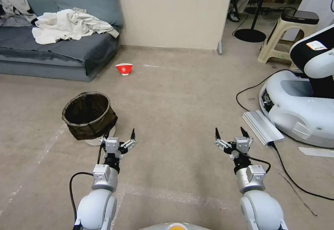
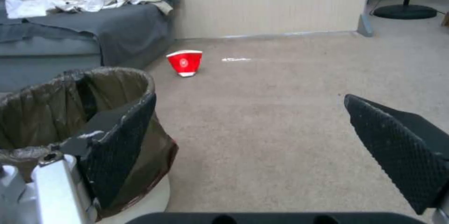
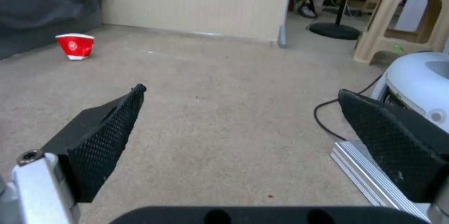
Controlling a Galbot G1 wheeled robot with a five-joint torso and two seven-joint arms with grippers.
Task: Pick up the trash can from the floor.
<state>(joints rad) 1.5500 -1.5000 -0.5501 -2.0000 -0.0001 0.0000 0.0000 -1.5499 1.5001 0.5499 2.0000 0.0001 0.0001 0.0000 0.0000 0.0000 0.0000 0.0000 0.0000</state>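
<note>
Dark brown plastic lines the trash can, folded over its rim; the can stands upright on the floor, ahead and to the left of the robot, tilted a little toward the camera or perhaps only seeming so. Just beside its near rim hangs the left claw, spread wide and empty, one finger close against the bag, though contact is hard to judge. That wide spread suits straddling the rim. Well apart, the right claw hovers equally wide and empty over bare floor. Farther off a red-and-white paper bowl sits near the grey sofa.
</note>
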